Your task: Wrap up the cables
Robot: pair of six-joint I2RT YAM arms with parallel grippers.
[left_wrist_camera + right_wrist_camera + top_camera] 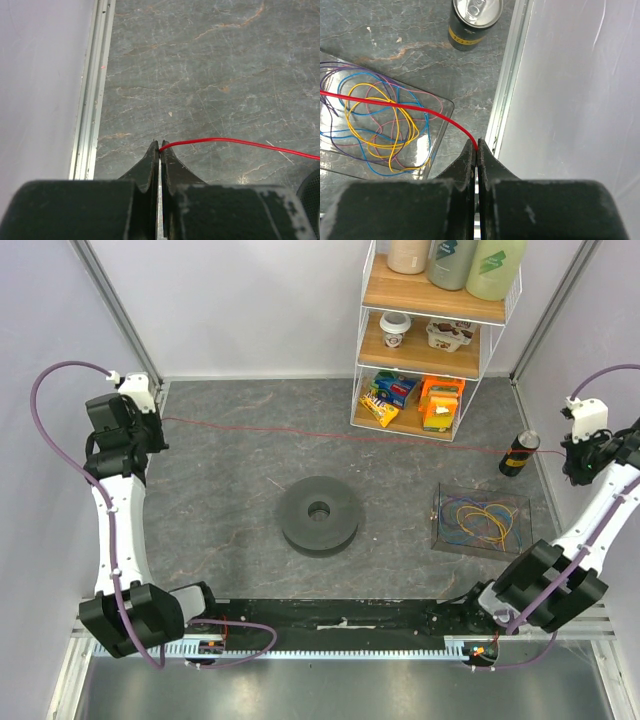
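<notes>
A thin red cable (pixel 330 432) stretches across the table from far left to far right, above the surface. My left gripper (pixel 159 145) is shut on one end of the red cable (pixel 240 143). My right gripper (pixel 477 145) is shut on the other end of the red cable (pixel 395 104). In the top view the left gripper (pixel 158 420) is at the far left wall and the right gripper (pixel 566 455) at the far right. A dark grey spool (pixel 319 514) lies flat mid-table, nearer than the cable. Yellow, blue and purple cables (pixel 478 520) lie tangled in a clear tray (pixel 438 540).
A black can (pixel 519 452) stands at the far right, close to the red cable; it also shows in the right wrist view (pixel 472 20). A white wire shelf (pixel 432 340) with bottles and snacks stands at the back. Metal wall rails (pixel 90 95) border both sides.
</notes>
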